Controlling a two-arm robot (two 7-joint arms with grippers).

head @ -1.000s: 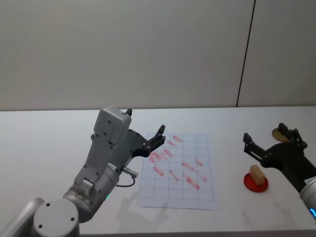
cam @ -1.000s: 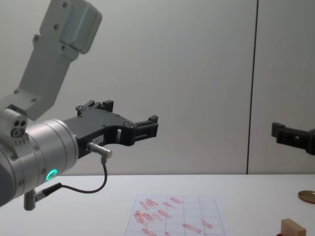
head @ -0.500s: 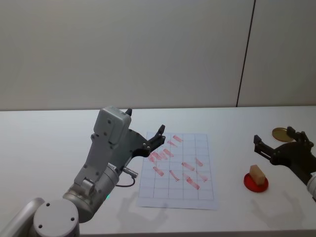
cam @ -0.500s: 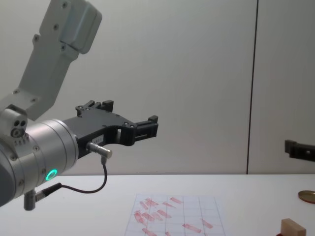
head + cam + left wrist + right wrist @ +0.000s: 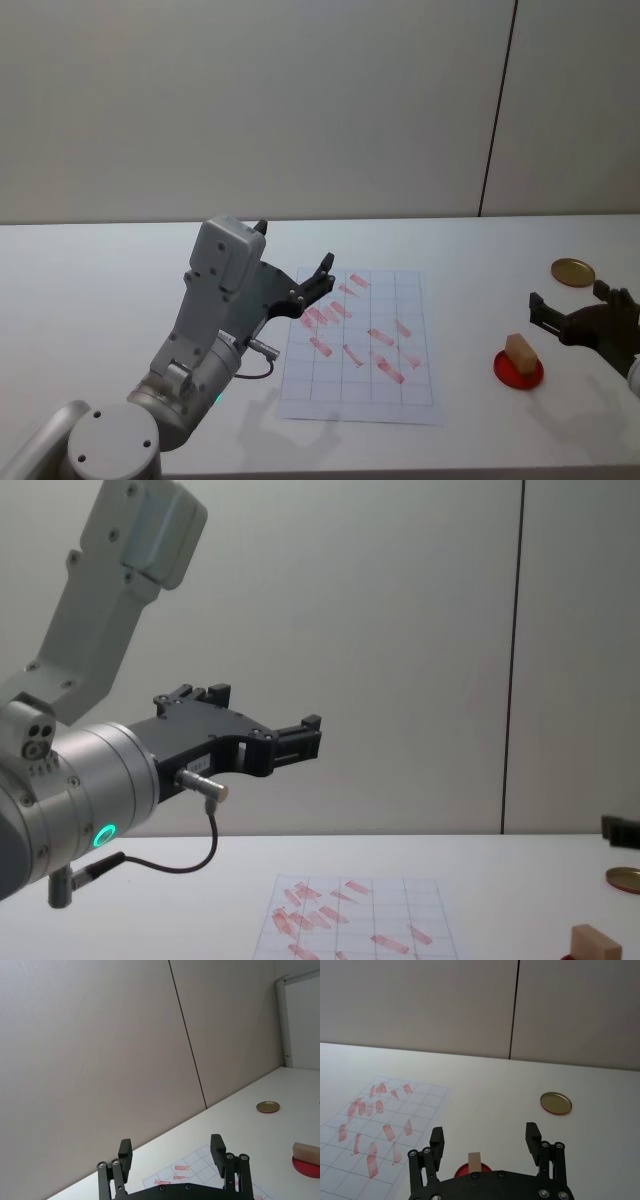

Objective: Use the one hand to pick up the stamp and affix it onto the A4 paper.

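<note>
Right jaws: on my right gripper [image 5: 485, 1131] they are spread wide with nothing between them.
Left jaws: on my left gripper [image 5: 171, 1144] they are also wide apart and empty. It is raised above the left margin of the A4 paper [image 5: 330, 395], and I count that arm idle.
Stamp: the stamp [image 5: 519, 349] stands on the red pad [image 5: 518, 374] near the right edge of the counter [image 5: 100, 290], beside the paper but apart from it.
Bearing: from the right jaws the stamp lies lower and toward the counter's middle. In the right wrist view it sits centred in the gap.
Long axis: I judge that the block's longer side runs roughly along my line of approach, so the jaws would close across its narrow width.
Nearer arm: the right, by far.
Beyond: the brass disc [image 5: 572, 270] lies past the pad toward the far edge, near the right edge.
Writing: I can read none. The red prints on the paper and a small label on the left gripper are too small to make out.
</note>
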